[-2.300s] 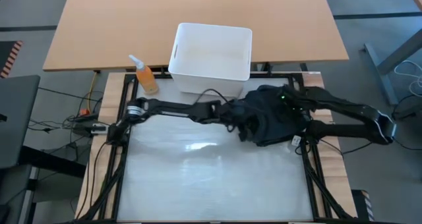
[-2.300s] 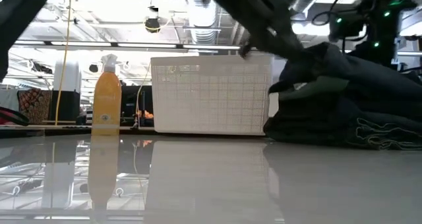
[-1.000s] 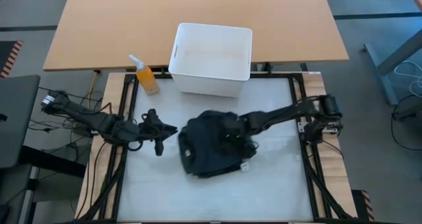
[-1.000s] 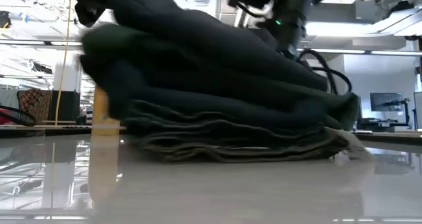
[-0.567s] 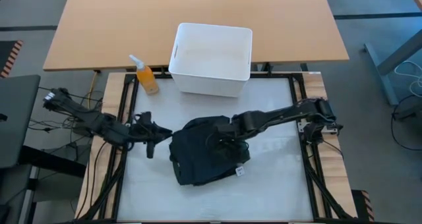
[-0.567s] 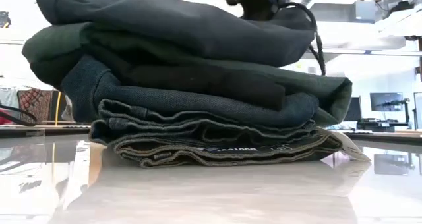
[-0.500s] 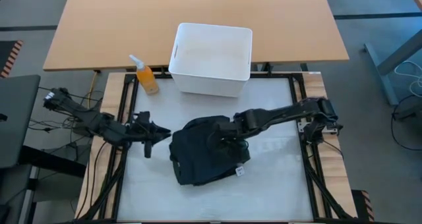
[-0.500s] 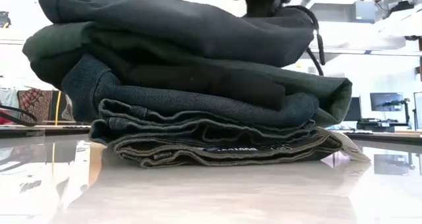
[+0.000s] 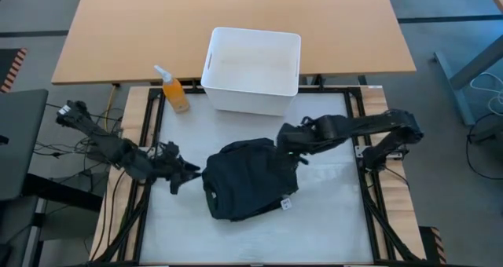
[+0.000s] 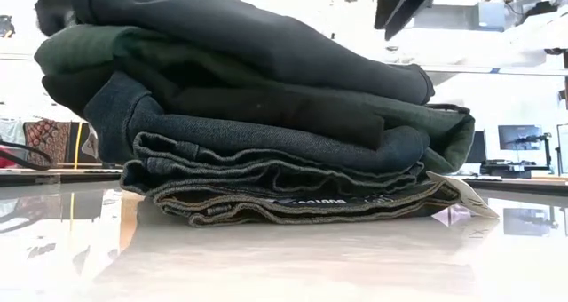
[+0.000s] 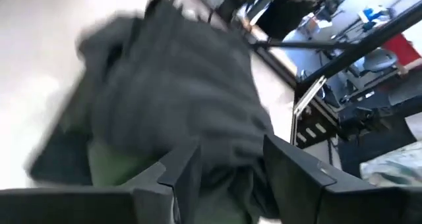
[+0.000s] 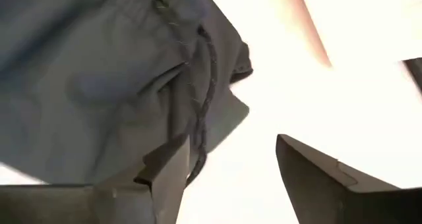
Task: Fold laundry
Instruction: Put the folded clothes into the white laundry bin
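Observation:
The laundry (image 9: 244, 184) is a stack of folded dark garments, black, dark green and denim blue, resting flat on the white table near its middle (image 10: 266, 133). My left gripper (image 9: 191, 173) stands open at the stack's left edge, with cloth (image 11: 171, 92) showing past its fingers (image 11: 229, 145). My right gripper (image 9: 287, 145) hangs open above the stack's far right corner, clear of the cloth. Its wrist view (image 12: 232, 141) shows the top garment (image 12: 99, 72) and a drawstring (image 12: 204, 105) below it. My left gripper comes level from the table's left at the stack's left edge (image 9: 204, 177). I cannot tell whether its fingers touch the cloth.
A white plastic bin (image 9: 251, 59) stands at the table's far edge, with an orange spray bottle (image 9: 174, 93) to its left. A white label (image 10: 461, 195) sticks out at the stack's lower right. Bare table lies on the near side and to the right.
My right gripper has let go of the stack's top, risen and drawn back toward the far right. Before that the stack slid a long way toward the near left; it now lies still. My left gripper has shifted toward the stack's left edge and rolled.

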Robot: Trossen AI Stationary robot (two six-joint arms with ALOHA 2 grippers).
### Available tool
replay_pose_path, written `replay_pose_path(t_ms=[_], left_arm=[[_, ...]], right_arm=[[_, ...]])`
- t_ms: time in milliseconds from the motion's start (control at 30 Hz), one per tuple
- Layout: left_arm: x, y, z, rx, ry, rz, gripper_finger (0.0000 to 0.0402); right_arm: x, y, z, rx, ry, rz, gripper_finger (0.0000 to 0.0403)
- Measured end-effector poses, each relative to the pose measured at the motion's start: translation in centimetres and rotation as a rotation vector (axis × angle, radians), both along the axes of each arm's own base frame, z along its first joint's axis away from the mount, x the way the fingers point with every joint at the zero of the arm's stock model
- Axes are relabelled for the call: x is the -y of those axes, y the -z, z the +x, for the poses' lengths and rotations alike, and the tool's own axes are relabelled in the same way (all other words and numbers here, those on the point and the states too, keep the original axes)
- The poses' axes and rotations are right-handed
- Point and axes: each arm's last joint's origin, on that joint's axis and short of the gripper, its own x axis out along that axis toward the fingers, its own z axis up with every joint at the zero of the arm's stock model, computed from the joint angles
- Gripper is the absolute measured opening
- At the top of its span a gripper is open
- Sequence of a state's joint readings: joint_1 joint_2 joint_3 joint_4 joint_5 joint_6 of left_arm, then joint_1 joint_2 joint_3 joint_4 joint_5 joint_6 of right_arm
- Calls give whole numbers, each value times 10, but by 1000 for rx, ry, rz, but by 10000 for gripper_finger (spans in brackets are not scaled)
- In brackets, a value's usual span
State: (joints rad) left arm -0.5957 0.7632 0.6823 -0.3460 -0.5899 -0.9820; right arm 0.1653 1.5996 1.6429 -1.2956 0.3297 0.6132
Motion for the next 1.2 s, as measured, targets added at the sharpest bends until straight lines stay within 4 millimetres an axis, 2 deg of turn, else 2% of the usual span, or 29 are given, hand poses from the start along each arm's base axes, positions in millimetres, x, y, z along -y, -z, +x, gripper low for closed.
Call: replay_pose_path(t_ms=[67,167,367,567,800,967,1200], left_arm=[[10,15,4,-51,-14,-50,154],[25,40,10,-146,-34,-89,162],[42,72,16,-246,-90,-119,195],[55,103,23,-310,-190,-162,230],[69,150,42,-209,-227,-225,257],[69,175,53,-132,-269,-263,258],[62,185,71,-81,-277,-250,257]], right_arm=[[-2,-2,-13,47,2,10,258],[-4,13,-36,105,33,33,260],[-1,75,-73,312,133,142,261],[7,132,-89,464,174,287,261],[19,178,-91,532,236,335,261],[20,201,-80,593,238,401,261],[14,235,-56,617,233,500,261]])
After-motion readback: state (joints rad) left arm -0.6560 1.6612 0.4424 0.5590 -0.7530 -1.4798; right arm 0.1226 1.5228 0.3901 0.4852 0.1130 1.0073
